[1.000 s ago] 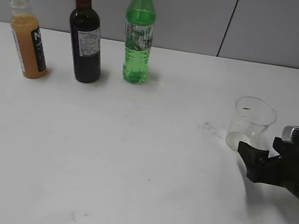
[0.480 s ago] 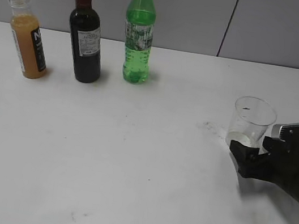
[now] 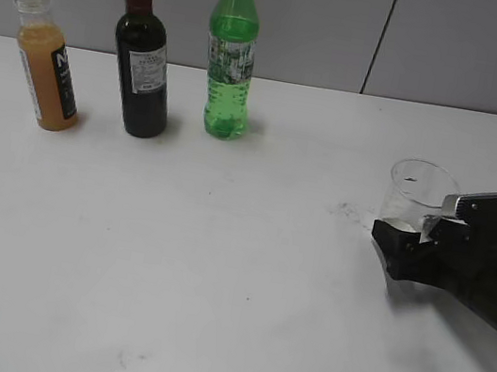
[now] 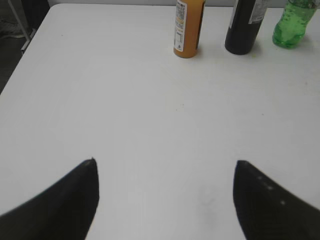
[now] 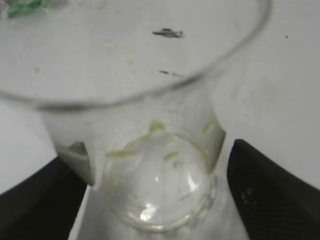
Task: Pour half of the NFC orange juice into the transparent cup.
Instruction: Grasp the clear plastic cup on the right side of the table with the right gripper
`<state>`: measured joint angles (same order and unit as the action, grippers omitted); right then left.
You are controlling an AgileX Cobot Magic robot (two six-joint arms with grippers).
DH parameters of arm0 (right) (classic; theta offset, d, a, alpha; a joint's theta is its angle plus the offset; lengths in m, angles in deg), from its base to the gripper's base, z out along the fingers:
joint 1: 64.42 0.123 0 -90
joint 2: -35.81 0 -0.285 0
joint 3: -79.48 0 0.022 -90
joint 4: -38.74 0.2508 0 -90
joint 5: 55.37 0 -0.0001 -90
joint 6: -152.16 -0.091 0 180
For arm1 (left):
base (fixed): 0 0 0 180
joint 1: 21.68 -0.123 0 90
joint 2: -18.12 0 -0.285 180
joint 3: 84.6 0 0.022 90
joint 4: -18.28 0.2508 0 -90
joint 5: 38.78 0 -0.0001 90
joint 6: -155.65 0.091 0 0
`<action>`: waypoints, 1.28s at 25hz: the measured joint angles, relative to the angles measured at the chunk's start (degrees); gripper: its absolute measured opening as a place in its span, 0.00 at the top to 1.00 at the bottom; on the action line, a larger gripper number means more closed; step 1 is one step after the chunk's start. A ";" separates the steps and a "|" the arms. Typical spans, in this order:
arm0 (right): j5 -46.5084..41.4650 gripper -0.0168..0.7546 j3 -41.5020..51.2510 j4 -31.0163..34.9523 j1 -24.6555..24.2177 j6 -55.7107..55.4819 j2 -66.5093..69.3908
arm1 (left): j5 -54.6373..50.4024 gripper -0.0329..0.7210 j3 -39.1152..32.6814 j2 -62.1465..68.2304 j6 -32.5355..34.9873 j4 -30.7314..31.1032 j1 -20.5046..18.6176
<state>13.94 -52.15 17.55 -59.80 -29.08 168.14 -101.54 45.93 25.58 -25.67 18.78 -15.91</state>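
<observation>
The NFC orange juice bottle (image 3: 47, 76), capless with a black label, stands upright at the far left of the table and shows in the left wrist view (image 4: 187, 30). The transparent cup (image 3: 415, 190) stands upright at the right, empty but for faint greenish traces at its bottom (image 5: 160, 200). My right gripper (image 3: 413, 228) is open with one finger on each side of the cup's lower part (image 5: 155, 150), with small gaps showing. My left gripper (image 4: 165, 162) is open and empty above bare table, well short of the juice bottle. It is out of the exterior view.
A dark wine bottle with a red cap (image 3: 143, 63) stands right of the juice bottle, and a green soda bottle with a yellow cap (image 3: 231, 59) right of that. All stand near the back wall. The white table (image 3: 216, 267) has a small dark smudge left of the cup.
My right gripper has moved forward and left toward the cup, so its fingers now lie on both sides of the cup. The bottles and the cup have not moved.
</observation>
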 joint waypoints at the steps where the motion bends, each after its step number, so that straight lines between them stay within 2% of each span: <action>1: 0.00 0.10 -0.53 -0.06 0.00 -0.01 0.16 | 0.00 0.09 0.00 0.00 0.00 0.00 0.00; 20: 1.14 0.12 -4.29 -2.38 0.29 -1.72 3.37 | 0.00 0.09 0.00 0.00 0.00 0.00 0.00; 29: 1.01 0.25 -4.29 -2.13 0.29 -1.72 3.37 | 0.00 0.09 0.00 0.00 0.00 0.00 0.00; 32: 1.01 0.26 -4.29 -1.88 0.29 -1.72 3.37 | 0.00 0.09 0.00 0.00 0.00 0.00 0.00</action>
<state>14.95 -56.44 15.67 -59.51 -30.80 171.51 -101.54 45.93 25.58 -25.67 18.78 -15.91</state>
